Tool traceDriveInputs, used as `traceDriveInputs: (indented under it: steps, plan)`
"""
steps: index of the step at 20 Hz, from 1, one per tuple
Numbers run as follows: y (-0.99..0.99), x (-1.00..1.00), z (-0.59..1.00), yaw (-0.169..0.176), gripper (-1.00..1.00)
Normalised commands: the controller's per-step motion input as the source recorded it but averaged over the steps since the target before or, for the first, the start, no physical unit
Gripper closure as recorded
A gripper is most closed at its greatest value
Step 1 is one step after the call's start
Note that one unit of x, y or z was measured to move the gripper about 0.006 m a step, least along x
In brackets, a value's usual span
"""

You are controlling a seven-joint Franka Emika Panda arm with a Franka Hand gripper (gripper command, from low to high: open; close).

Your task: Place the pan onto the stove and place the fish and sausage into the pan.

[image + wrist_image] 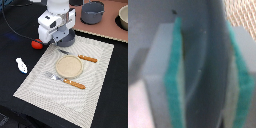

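The grey-blue pan (68, 40) sits at the near corner of the pinkish-brown stove (107, 31), mostly hidden under my gripper (59, 36). In the wrist view the pan's curved wall (203, 45) runs between the two green pads (176, 75) of the gripper (205, 80). The jaws stand apart, one on each side of the wall, with a gap showing beside the pads. The red-orange sausage (36, 44) lies on the black table on the exterior view's left of the pan. The white fish (21, 65) lies nearer the front left.
A larger grey pot (92, 12) stands on the stove and a pale bowl (123, 17) at its far right. The striped beige placemat (47, 90) holds a round tan plate (68, 66), a knife (82, 57) and a fork (67, 81).
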Motion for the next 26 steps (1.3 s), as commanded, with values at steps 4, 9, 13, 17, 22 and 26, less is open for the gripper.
traceDriveInputs:
  steps: [4,9,13,17,22,26]
  plan:
    - [0.0,0.06,-0.08,0.001,1.0]
    - [-0.28,0.05,0.59,-0.004,1.0]
    - [-0.31,0.03,1.0,-0.014,1.0]
    - [0.0,-0.07,0.95,0.008,1.0]
    - [0.28,-0.15,1.0,0.068,1.0]
    - [0.6,-0.45,0.77,0.11,1.0]
